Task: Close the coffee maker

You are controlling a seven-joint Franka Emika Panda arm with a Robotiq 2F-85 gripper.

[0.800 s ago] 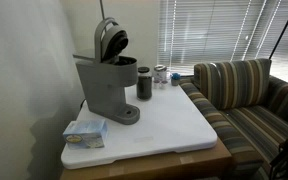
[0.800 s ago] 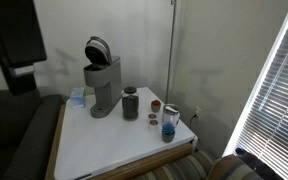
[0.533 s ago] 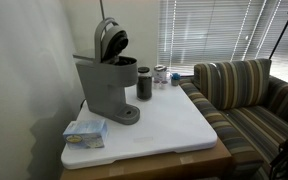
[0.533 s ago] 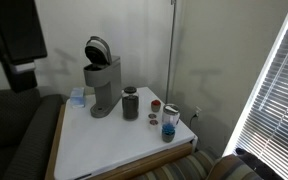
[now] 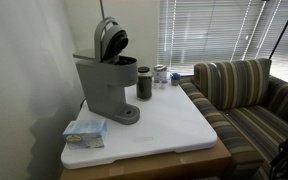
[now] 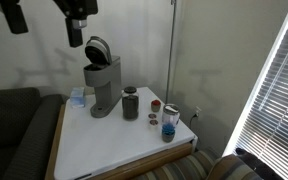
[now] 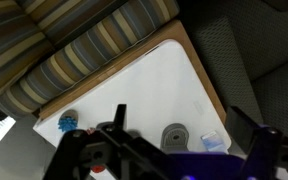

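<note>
The grey coffee maker [image 5: 104, 88] stands at the back of the white table, in both exterior views [image 6: 102, 88]. Its rounded, dark-lined lid [image 5: 111, 42] is tilted up and open [image 6: 98, 50]. My gripper [image 6: 75, 38] hangs high above the table, well away from the raised lid. In the wrist view I look down from high up; the two fingers [image 7: 164, 160] are spread wide and empty, with the machine's round base plate [image 7: 174, 136] between them far below.
A dark tumbler [image 5: 144, 83] stands beside the machine [image 6: 130, 103]. Small cups [image 6: 169, 125] and a glass jar [image 6: 174, 113] sit near the table's corner. A blue packet [image 5: 84, 132] lies by the machine's base. A striped sofa [image 5: 249, 95] borders the table.
In an exterior view the arm's dark bulk has left the near left of the picture, and the gripper now hangs at the top. The coffee maker has not moved.
</note>
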